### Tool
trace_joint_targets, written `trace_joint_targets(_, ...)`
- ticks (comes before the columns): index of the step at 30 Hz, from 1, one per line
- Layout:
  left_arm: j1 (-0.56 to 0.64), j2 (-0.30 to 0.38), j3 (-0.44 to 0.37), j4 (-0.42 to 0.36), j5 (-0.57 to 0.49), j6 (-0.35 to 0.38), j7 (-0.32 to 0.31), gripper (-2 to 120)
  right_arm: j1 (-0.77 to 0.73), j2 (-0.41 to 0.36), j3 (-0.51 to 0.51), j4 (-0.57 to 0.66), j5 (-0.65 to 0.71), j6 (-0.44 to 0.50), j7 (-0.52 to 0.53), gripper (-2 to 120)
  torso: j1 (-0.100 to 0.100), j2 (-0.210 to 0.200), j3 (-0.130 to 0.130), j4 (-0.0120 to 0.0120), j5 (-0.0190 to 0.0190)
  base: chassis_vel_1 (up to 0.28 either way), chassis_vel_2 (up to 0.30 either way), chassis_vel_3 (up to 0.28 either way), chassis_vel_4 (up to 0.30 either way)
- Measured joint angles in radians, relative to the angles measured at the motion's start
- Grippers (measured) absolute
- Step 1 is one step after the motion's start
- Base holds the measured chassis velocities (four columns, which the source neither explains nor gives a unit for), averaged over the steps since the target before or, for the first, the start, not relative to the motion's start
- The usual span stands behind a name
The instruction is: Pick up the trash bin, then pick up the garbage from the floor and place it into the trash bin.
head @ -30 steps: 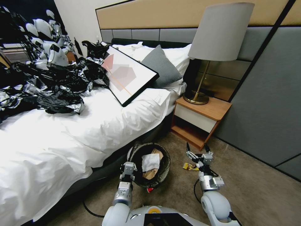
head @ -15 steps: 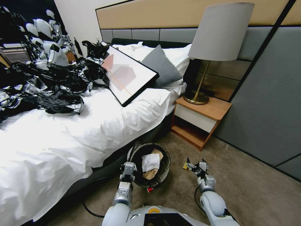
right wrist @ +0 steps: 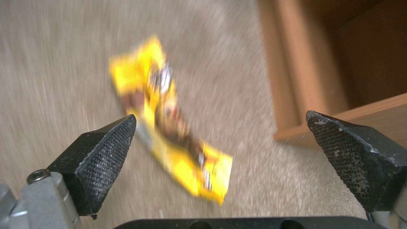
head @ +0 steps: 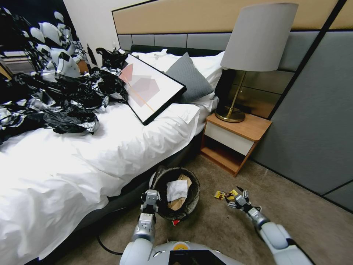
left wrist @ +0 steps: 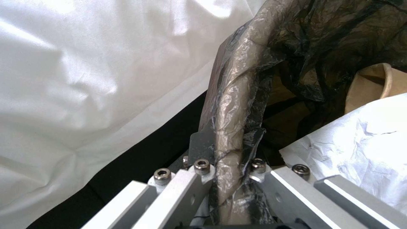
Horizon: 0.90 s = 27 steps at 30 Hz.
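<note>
Holding the trash bin (head: 191, 200) by its rim with my left gripper (left wrist: 229, 173), clamped over the black liner; bin sits on the carpet beside the bed (head: 92, 165), paper inside. My right gripper (right wrist: 220, 140) hovers spread wide just over the yellow wrapper (right wrist: 169, 127) on the carpet near the nightstand (head: 235, 141).

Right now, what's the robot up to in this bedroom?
It is clearing litter off the carpet beside the bed. The left gripper is clamped on the rim of the trash bin, which already holds a brown paper bag and a white paper scrap. The right gripper is open and low over a yellow wrapper lying on the floor near the nightstand, not yet gripping it.
</note>
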Motion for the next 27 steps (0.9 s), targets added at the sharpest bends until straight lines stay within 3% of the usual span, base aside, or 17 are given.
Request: trace_joint_targets(27,0.001,-0.004,-0.001,-0.001,0.001,0.000,-0.001,0,0.189,0.012,-0.087,-0.202,-0.144,0.044,0.010,100,0.000,0.000,0.000,0.0000,-0.0003,0.000,0.000,0.000,0.000)
